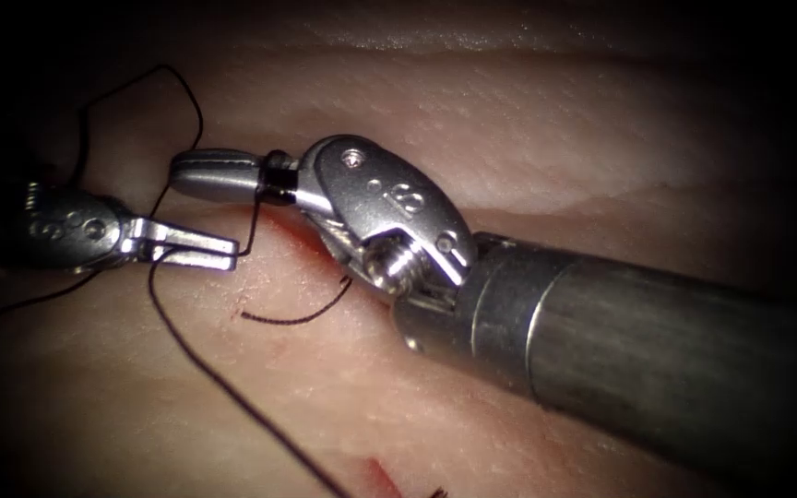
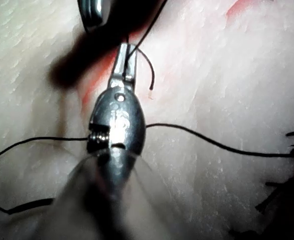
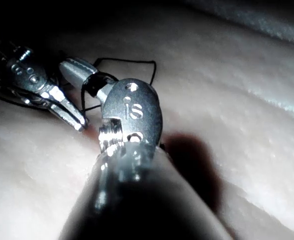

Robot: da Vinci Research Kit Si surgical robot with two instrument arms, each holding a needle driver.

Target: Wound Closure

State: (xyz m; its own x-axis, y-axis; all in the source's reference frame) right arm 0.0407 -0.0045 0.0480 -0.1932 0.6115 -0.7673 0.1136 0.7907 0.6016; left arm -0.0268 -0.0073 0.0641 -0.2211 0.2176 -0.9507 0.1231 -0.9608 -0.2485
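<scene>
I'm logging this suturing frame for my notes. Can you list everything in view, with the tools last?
tissue: one, pale pink, under everything.
cut: one, reddish, beneath the right tool's wrist.
thread: one long strand, black, looping left of the cut and trailing toward the lower edge.
thread end: one short piece, black, beside the cut.
red fluid: one patch, near the lower edge.
left gripper: one, silver, shut on the thread.
right gripper: one, silver, thread wrapped behind its jaws.

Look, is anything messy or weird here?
A loose cut end of thread lies curled on the tissue, and red fluid smears it nearby. The left tool grips thread that is looped around the right tool; I can't spot the needle.
</scene>
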